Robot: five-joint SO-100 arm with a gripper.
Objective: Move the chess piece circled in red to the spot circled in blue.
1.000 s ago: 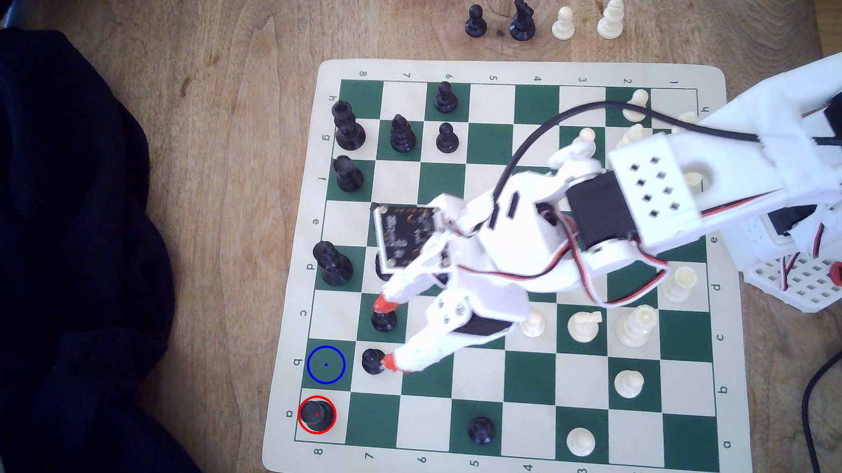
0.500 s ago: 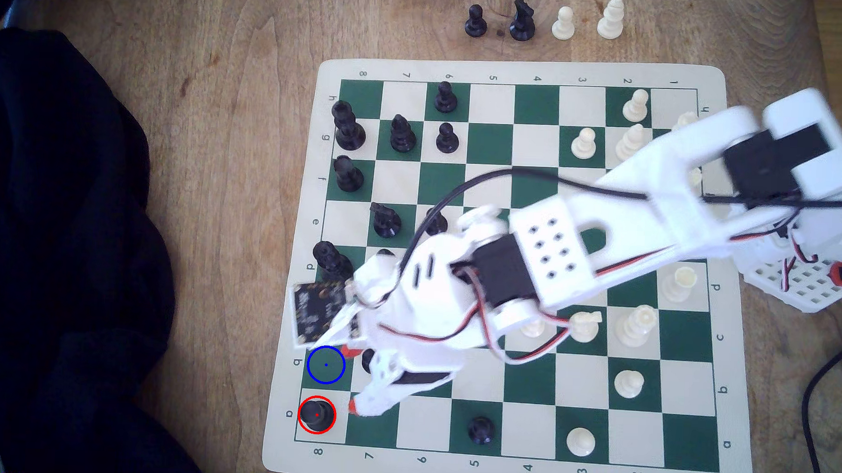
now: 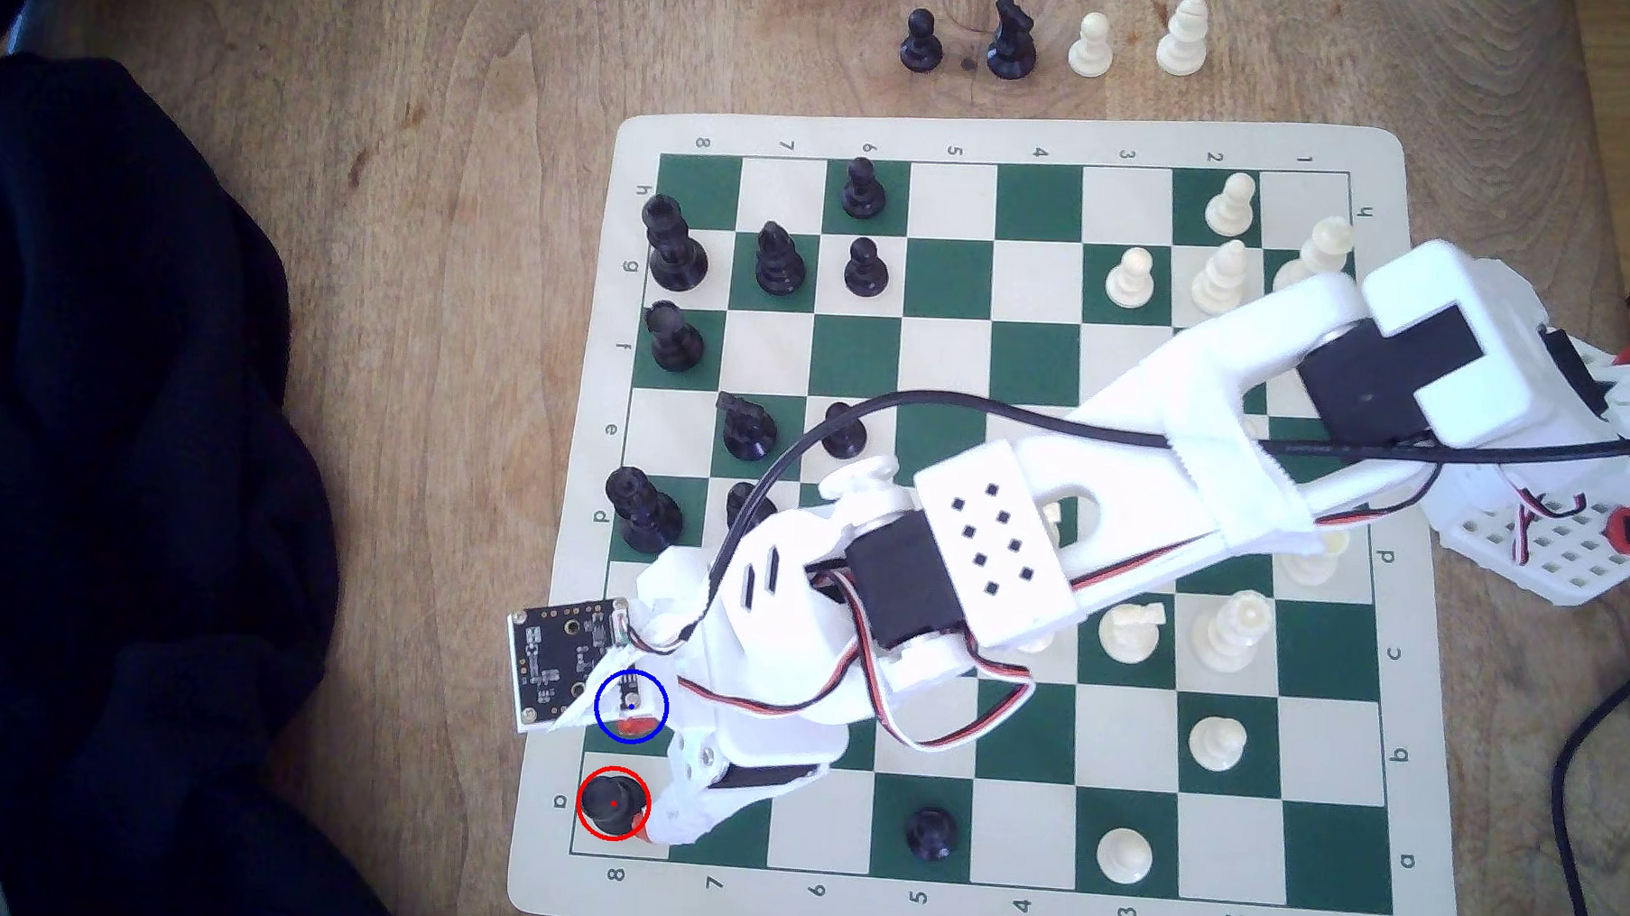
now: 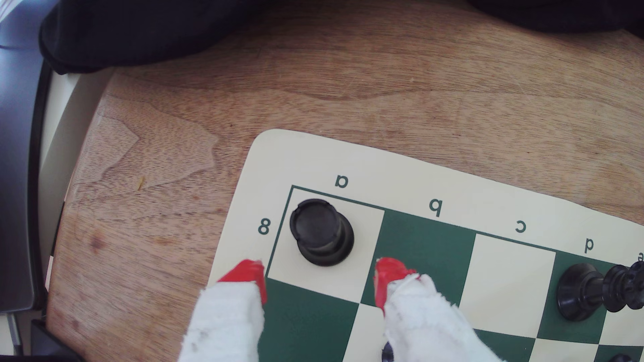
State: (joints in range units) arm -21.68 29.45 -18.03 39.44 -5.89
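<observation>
the chess piece (image 4: 320, 231) stands upright on the cream corner square a8 — in the wrist view it lies at about 12 o'clock from the gripper (image 4: 319, 278), whose red fingertips (image 4: 249, 275) are spread wide and empty, short of it; the spot (image 3: 632, 707) is half hidden by the arm

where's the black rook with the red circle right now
The chess piece stands on the cream corner square at the exterior view's lower left, beside the spot, with the open gripper just short of it.
</observation>
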